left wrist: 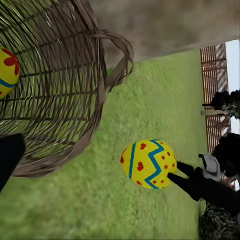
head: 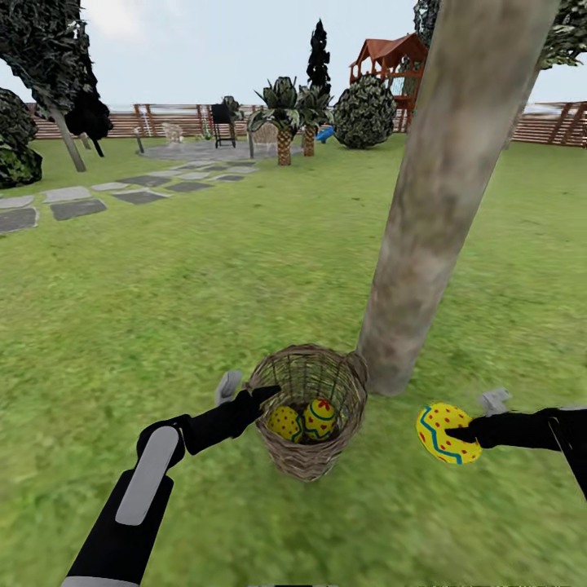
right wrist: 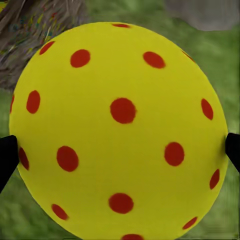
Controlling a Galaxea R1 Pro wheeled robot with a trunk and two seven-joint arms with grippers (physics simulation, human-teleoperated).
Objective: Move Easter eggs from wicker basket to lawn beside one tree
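Note:
The wicker basket (head: 306, 461) (left wrist: 60, 100) stands on the lawn (head: 204, 310) at the foot of the thick pale tree trunk (head: 440, 204) (left wrist: 165, 25). Two Easter eggs (head: 285, 422) (head: 319, 417) lie inside it; one bears a red flower mark (left wrist: 7, 70). My left gripper (head: 261, 397) is open at the basket's left rim, with one black finger (left wrist: 9, 157) showing. My right gripper (head: 456, 436) is shut on the third egg (head: 440, 432) (left wrist: 148, 163) (right wrist: 120, 130), held just above the grass to the right of the basket, close to the trunk.
Grey stepping stones (head: 73, 204) run along the far left. Short palms (head: 284, 122), a dark round bush (head: 364, 112) and a red-roofed playset (head: 391, 61) stand far back before the slat fence (head: 562, 122). A dark-leaved tree (head: 49, 65) rises at the left.

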